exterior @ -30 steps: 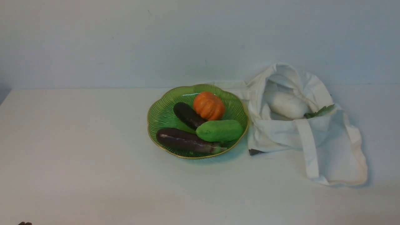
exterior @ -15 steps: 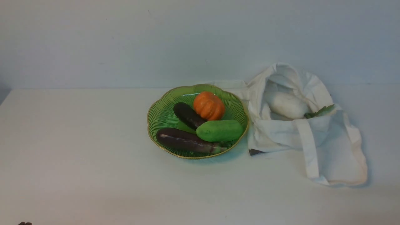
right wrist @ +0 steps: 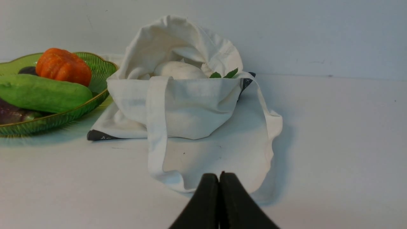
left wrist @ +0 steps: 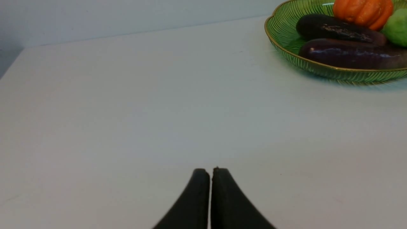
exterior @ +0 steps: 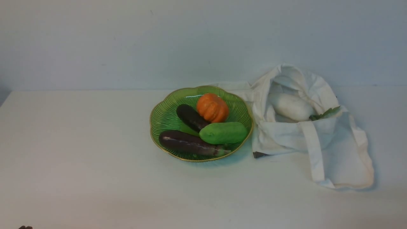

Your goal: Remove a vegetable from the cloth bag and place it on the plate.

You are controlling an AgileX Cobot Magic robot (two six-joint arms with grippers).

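The bright green vegetable [exterior: 223, 132] lies on the green ribbed plate [exterior: 163, 117], at its right front, also seen in the right wrist view [right wrist: 41, 93]. The off-white cloth bag [exterior: 318, 133] slumps right of the plate, its mouth open, a strap trailing forward; it shows in the right wrist view [right wrist: 190, 105]. My left gripper [left wrist: 210, 171] is shut and empty, low over bare table well left of and nearer than the plate [left wrist: 279, 28]. My right gripper [right wrist: 219, 175] is shut and empty, well nearer than the bag.
Two dark purple eggplants [exterior: 187, 142] and an orange pumpkin [exterior: 212, 107] share the plate. A white radish [exterior: 292, 106] with green leaves lies in the bag's mouth. The white table [exterior: 79, 143] ends at a pale wall behind.
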